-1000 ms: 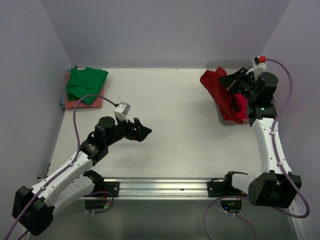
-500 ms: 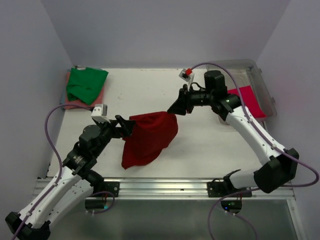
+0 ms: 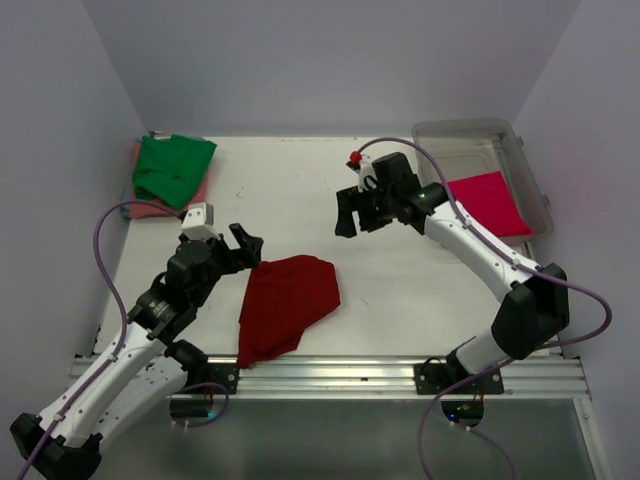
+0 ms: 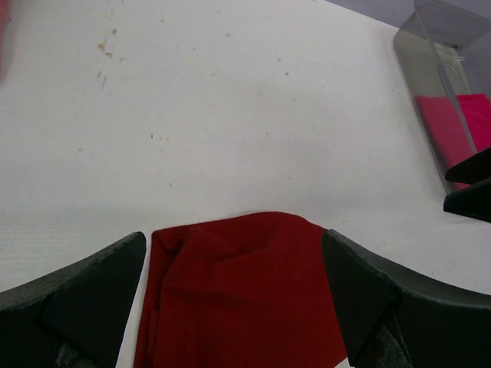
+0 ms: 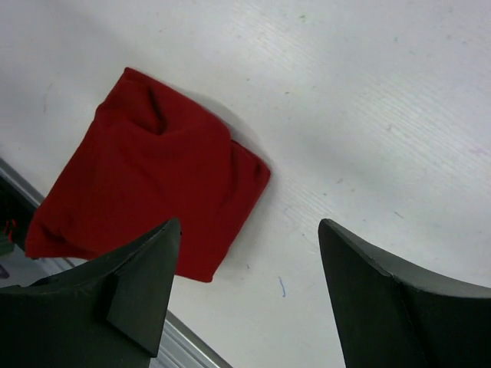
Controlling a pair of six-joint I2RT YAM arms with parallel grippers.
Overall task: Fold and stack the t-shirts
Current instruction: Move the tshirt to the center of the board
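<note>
A dark red t-shirt [image 3: 285,305] lies crumpled on the white table, near the front. My left gripper [image 3: 245,245] hovers open at its far left corner; in the left wrist view the cloth [image 4: 242,295] lies below, between the wide-spread fingers [image 4: 77,299]. My right gripper [image 3: 350,215] hangs open above the table, to the right of and beyond the shirt, nothing in it; its wrist view shows the shirt [image 5: 149,176] to the left. A green t-shirt [image 3: 172,168] rests on a salmon pink one [image 3: 135,205] at the back left. A bright pinkish-red t-shirt [image 3: 487,200] lies in the tub.
A clear plastic tub [image 3: 465,127] stands at the back right, also in the left wrist view [image 4: 437,46]. A metal rail [image 3: 330,372] runs along the table's front edge, close to the shirt's near tip. Grey walls close in the left, back and right sides.
The right gripper carried the dark red shirt from the tub to the table's middle, opened and let it drop. The shirt now lies on the table. The left arm moved a little to the left.
</note>
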